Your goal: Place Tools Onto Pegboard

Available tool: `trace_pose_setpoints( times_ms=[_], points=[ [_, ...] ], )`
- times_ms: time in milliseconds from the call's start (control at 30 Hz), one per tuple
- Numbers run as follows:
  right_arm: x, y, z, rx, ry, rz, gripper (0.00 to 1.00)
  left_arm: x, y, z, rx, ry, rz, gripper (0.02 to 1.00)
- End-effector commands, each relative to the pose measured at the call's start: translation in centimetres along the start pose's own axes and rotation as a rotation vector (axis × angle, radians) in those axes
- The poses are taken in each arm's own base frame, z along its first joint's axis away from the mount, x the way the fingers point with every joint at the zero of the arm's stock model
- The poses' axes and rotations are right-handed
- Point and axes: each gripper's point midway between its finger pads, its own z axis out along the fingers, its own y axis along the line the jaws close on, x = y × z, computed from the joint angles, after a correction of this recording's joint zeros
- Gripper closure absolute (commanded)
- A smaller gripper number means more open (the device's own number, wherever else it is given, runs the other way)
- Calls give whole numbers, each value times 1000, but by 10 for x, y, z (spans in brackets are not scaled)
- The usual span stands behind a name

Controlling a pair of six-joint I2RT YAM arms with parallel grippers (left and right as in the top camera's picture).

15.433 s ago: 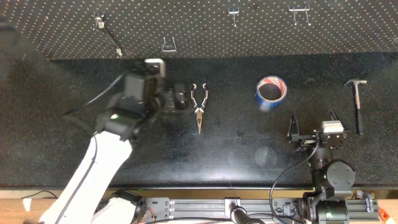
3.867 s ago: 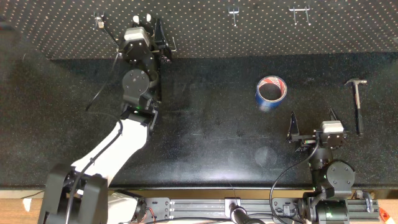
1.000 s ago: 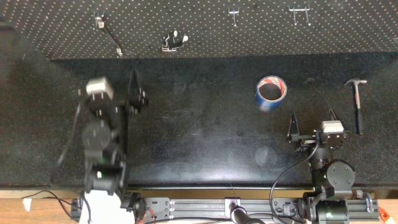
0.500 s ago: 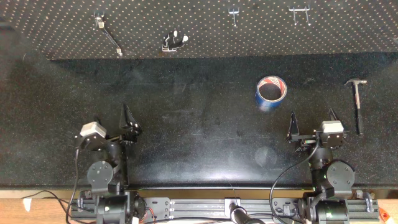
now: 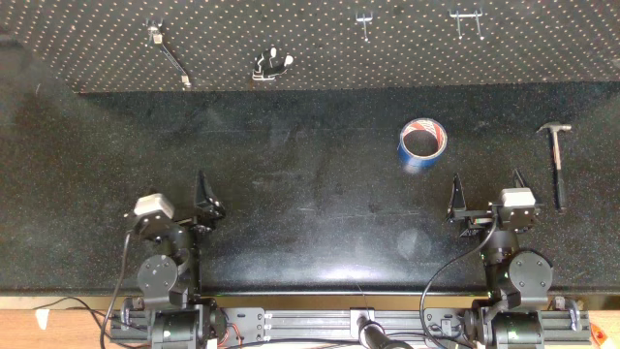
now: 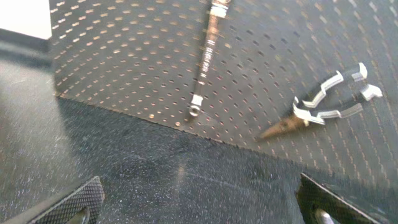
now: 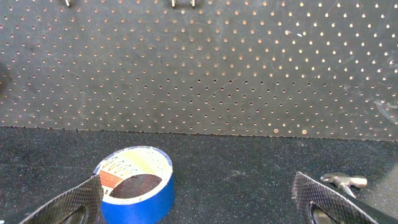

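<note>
Grey-handled pliers (image 5: 271, 64) hang on the pegboard (image 5: 407, 48), beside a long metal tool (image 5: 170, 54) on its own peg. Through the left wrist camera the pliers (image 6: 323, 106) and the metal tool (image 6: 208, 50) appear on the board. My left gripper (image 5: 176, 201) is open with nothing in it near the table's front left, its midpoint (image 6: 199, 211) over bare mat. A blue tape roll (image 5: 422, 143) and a hammer (image 5: 555, 163) lie on the mat at the right. My right gripper (image 5: 486, 194) is open nearer the front edge than the tape roll (image 7: 134, 183), with the hammer head (image 7: 345, 180) to one side.
Two bare hooks (image 5: 364, 17) (image 5: 467, 17) stick out of the pegboard's upper right. A black mat (image 5: 310, 184) covers the table from the board to the front edge, and a wooden strip runs along the front.
The left arm has drawn back from mid-table to its base at the front left, gripper open. The pliers stay hung on the pegboard. The right arm has not moved.
</note>
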Motion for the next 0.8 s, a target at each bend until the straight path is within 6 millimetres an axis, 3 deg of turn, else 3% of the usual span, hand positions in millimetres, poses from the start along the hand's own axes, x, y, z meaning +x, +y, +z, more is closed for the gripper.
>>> trace_pose_setpoints(
  times_ms=[33,600,800],
  points=[
    [1,0,0,3,0,-11,5,5,-16,-2,95,16,179,23],
    [1,0,0,3,0,-11,5,14,-54,-9,255,37,185,23],
    [1,0,0,3,0,-11,5,14,-55,-9,261,39,186,23]
  ],
)
